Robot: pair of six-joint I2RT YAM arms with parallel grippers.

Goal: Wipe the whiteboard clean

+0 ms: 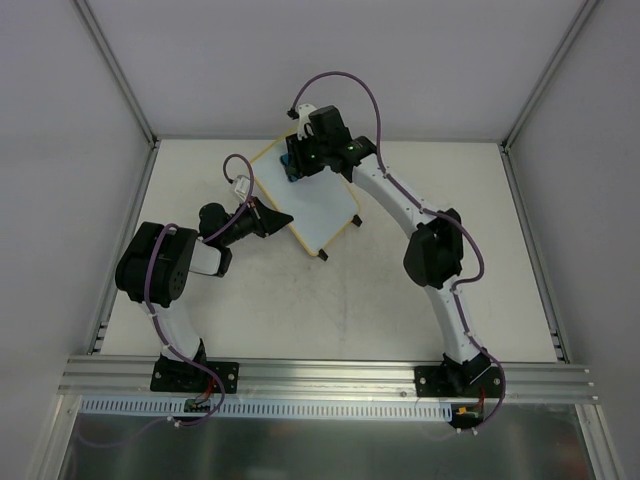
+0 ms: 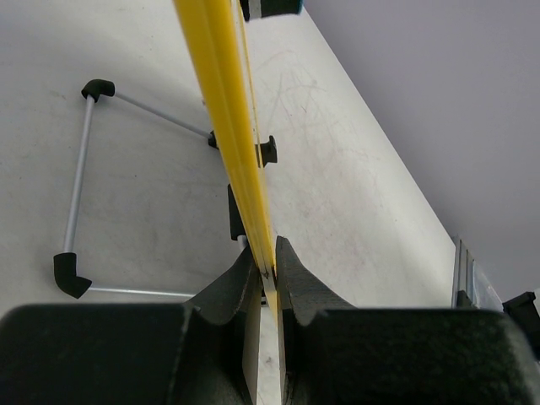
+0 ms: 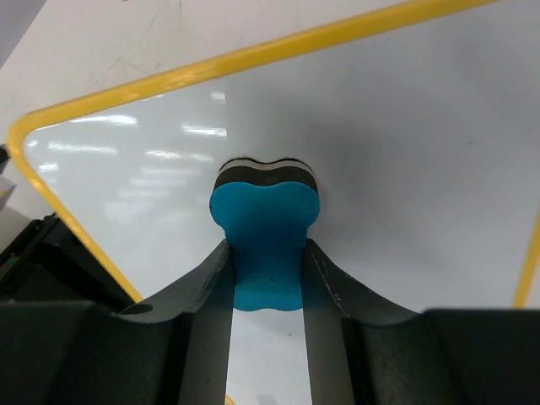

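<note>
The whiteboard (image 1: 310,210) is a glossy white board with a yellow rim, propped at a tilt on the table's far middle. My left gripper (image 1: 275,219) is shut on its near-left edge; the left wrist view shows the yellow rim (image 2: 232,110) pinched edge-on between my jaws (image 2: 267,268). My right gripper (image 1: 291,165) is shut on the blue eraser (image 3: 263,245), whose dark felt face presses on the white surface (image 3: 405,152) near a rounded corner. The surface I see looks blank.
The board's wire stand with black feet (image 2: 72,274) rests on the white table (image 1: 380,300). Grey walls enclose the table on three sides. An aluminium rail (image 1: 330,375) runs along the near edge by the arm bases.
</note>
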